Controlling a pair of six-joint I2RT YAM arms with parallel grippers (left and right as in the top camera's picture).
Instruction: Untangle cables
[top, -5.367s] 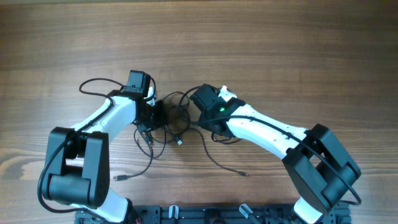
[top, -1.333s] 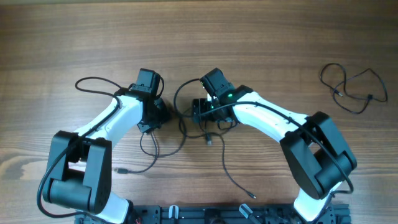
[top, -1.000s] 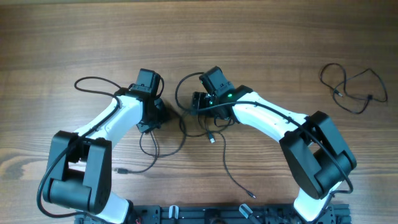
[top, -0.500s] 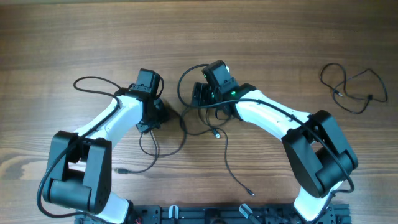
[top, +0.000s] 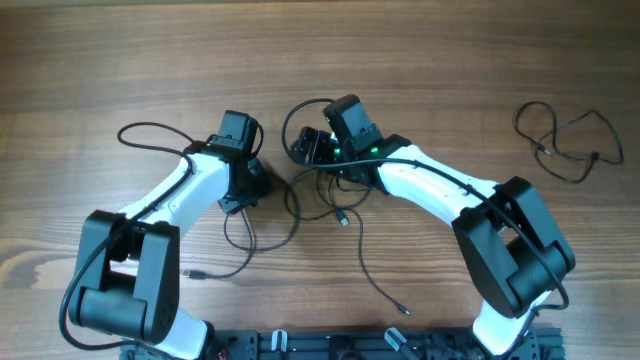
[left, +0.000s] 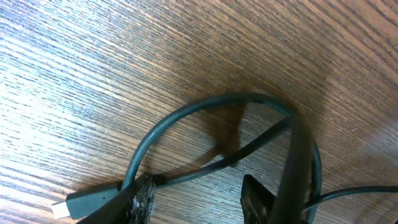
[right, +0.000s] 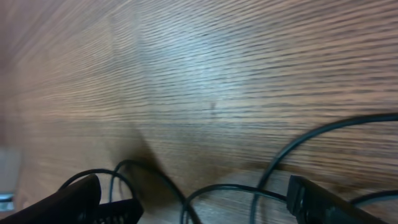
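Observation:
Thin black cables (top: 362, 255) lie in loose loops between the two arms, one trailing toward the front edge to a small plug (top: 403, 312). Another loop (top: 270, 240) lies in front of my left gripper (top: 250, 185). In the left wrist view the left gripper (left: 199, 202) stands partly open over bare wood. A thin cable (left: 261, 137) crosses at its tips, and a plug (left: 87, 202) lies beside the left finger. My right gripper (top: 308, 150) is wide open. Cable loops (right: 236, 186) lie on the wood between its spread fingers (right: 81, 199).
A separate bundle of thin black cable (top: 565, 145) lies at the far right of the wooden table (top: 420, 60). A black wire (top: 150, 130) arcs out from the left arm. A small plug (top: 188, 272) lies by the left arm's base.
My right gripper has opened wide and shifted toward the far side and a little left. The cable loop under it has slackened onto the table. The left arm has shifted and turned slightly, and its gripper has partly opened.

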